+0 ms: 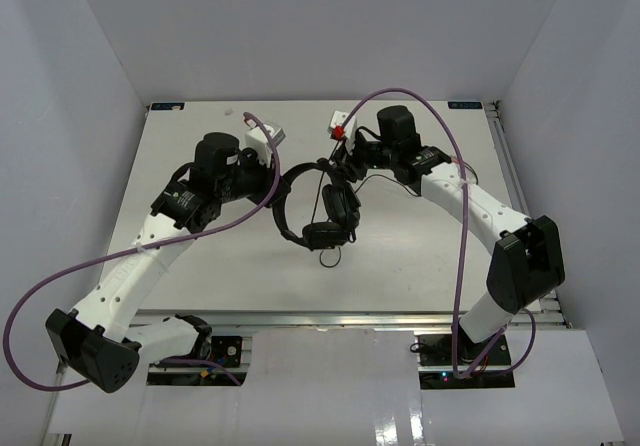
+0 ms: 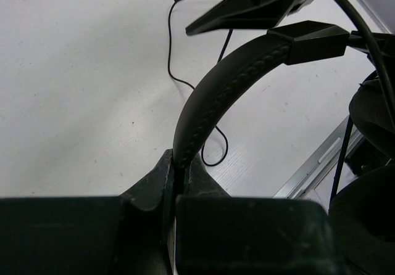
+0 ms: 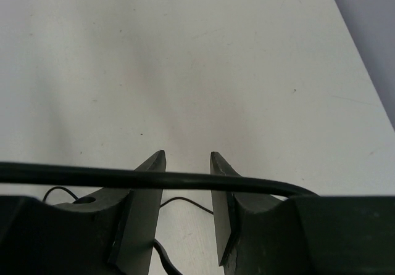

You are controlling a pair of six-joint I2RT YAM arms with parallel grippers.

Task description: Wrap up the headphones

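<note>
The black headphones [image 1: 322,216] hang above the middle of the table. Their headband [image 1: 300,173] arches between the two grippers and both earcups [image 1: 340,206] dangle below. My left gripper [image 1: 277,184] is shut on the middle of the headband [image 2: 210,96], which rises from between its fingertips [image 2: 179,163]. My right gripper [image 1: 345,158] is just right of the headband top, jaws open [image 3: 187,158] with nothing between them. A black cord [image 3: 185,177] crosses in front of both fingers. The thin cord [image 2: 170,65] trails on the table in a loop [image 1: 330,256].
The purple robot cables [image 1: 400,96] arc over both arms. The metal rail [image 1: 340,316] runs along the table's near edge and also shows in the left wrist view [image 2: 318,161]. White walls close in the table on three sides.
</note>
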